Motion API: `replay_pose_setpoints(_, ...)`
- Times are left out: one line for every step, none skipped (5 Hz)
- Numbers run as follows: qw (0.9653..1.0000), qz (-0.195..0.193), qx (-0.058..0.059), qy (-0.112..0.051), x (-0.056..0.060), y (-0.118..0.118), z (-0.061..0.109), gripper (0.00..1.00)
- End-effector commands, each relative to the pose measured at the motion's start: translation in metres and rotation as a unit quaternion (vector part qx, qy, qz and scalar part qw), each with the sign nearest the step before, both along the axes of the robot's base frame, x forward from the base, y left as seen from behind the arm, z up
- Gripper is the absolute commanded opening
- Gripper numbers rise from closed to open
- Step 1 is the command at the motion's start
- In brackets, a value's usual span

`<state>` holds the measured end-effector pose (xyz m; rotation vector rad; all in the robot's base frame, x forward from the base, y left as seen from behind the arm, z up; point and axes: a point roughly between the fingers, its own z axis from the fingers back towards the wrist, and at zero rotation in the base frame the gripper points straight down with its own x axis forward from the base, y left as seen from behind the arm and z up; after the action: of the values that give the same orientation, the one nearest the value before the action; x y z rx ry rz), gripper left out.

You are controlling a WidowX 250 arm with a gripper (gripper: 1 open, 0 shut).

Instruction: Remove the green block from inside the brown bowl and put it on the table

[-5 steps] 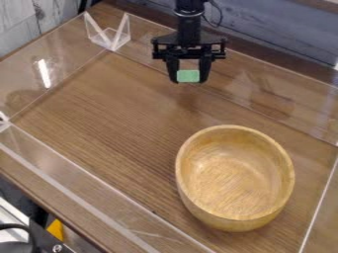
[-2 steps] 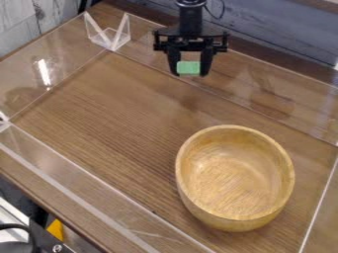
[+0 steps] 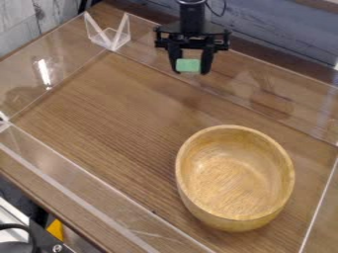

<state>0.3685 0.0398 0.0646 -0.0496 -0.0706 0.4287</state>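
Gripper pointing down near far edge of table, clamped on green block, held well apart from empty brown bowl at near right.

The table is a broad brown wood-grain top, edged by low clear acrylic walls. The brown bowl rests directly on it toward four o'clock, upright, with its light, grainy hollow showing. A small clear folded acrylic piece stands at the eleven o'clock corner, well apart from the bowl.
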Motion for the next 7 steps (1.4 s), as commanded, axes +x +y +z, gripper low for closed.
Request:
replay_pose_setpoints(0.9993, 0.029, 0.006, -0.022, 0.001, 0.008, 0.006, 0.0)
replay_pose_setpoints(0.9994, 0.029, 0.007, -0.019, 0.004, 0.008, -0.003, 0.0)
replay_pose_setpoints(0.9994, 0.026, 0.006, -0.02, 0.005, 0.007, -0.004, 0.0)
replay_pose_setpoints(0.9995, 0.021, 0.005, -0.021, 0.007, 0.001, -0.005, 1.0)
replay_pose_setpoints(0.9996, 0.017, 0.006, -0.023, 0.008, -0.004, -0.009, 1.0)
replay_pose_setpoints(0.9995, 0.024, 0.006, -0.021, 0.005, -0.001, -0.019, 1.0)
replay_pose_setpoints(0.9993, 0.029, 0.007, -0.02, 0.005, 0.001, -0.027, 1.0)
